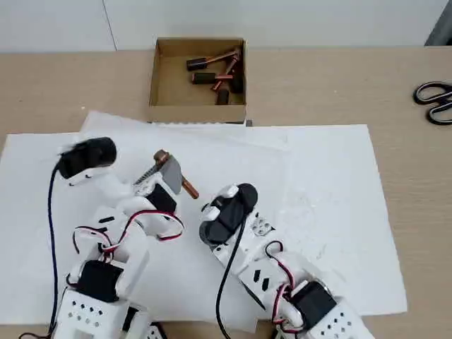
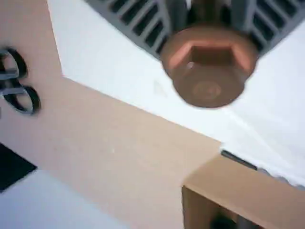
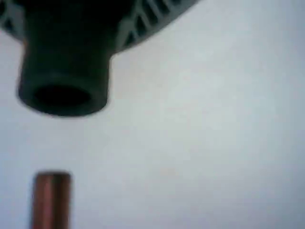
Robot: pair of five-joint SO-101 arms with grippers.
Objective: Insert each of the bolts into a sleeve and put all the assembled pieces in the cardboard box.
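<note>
In the high view my left gripper (image 1: 171, 171) is shut on a copper bolt (image 1: 176, 174), held aslant above the white paper with its shaft pointing toward the right arm. The left wrist view looks onto the bolt's hex head (image 2: 207, 64), clamped between the grey jaws. My right gripper (image 3: 66, 24) is shut on a black sleeve (image 3: 63, 78), whose open end faces the bolt's shaft tip (image 3: 51, 200) across a short gap. In the high view the right arm's wrist (image 1: 227, 210) covers the sleeve. The cardboard box (image 1: 200, 106) stands at the back with several assembled pieces (image 1: 215, 74) inside.
A large white paper sheet (image 1: 318, 183) covers the table's middle and both arms stand over it. Black-handled scissors (image 1: 434, 102) lie at the far right edge of the table. A corner of the box (image 2: 238, 195) and the scissors (image 2: 16, 88) appear in the left wrist view.
</note>
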